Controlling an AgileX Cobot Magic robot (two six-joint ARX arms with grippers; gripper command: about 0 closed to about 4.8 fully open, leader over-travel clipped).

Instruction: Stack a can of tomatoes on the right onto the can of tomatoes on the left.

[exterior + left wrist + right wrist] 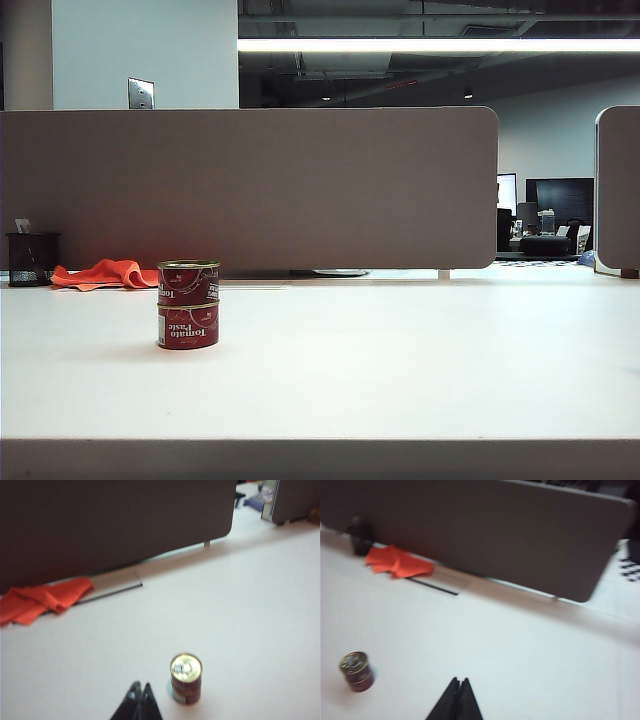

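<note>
At the far left of the exterior view a dark mesh pen holder [32, 259] is seen against the grey partition [250, 185], with an orange cloth [105, 274] lying just beside it on the white table [400, 350]. Next to the right, the two tomato paste cans are found stacked: the upper can [188, 282] rests on the lower can [188, 326], slightly turned relative to it but upright and seated. No arm is seen in the exterior view.

In the left wrist view the left gripper [139, 700] is shown with its jaws pressed together and nothing held between them; the stack [186, 678] stands just beside it, apart from the fingertips. In the right wrist view the right gripper [459, 698] is likewise shown pinched together and empty, and the stack [356, 671] is seen well apart from it.

The stacking is judged to be done: the can has been placed and released, and both grippers are clear of it. Nothing appears left beyond parking the arms.
</note>
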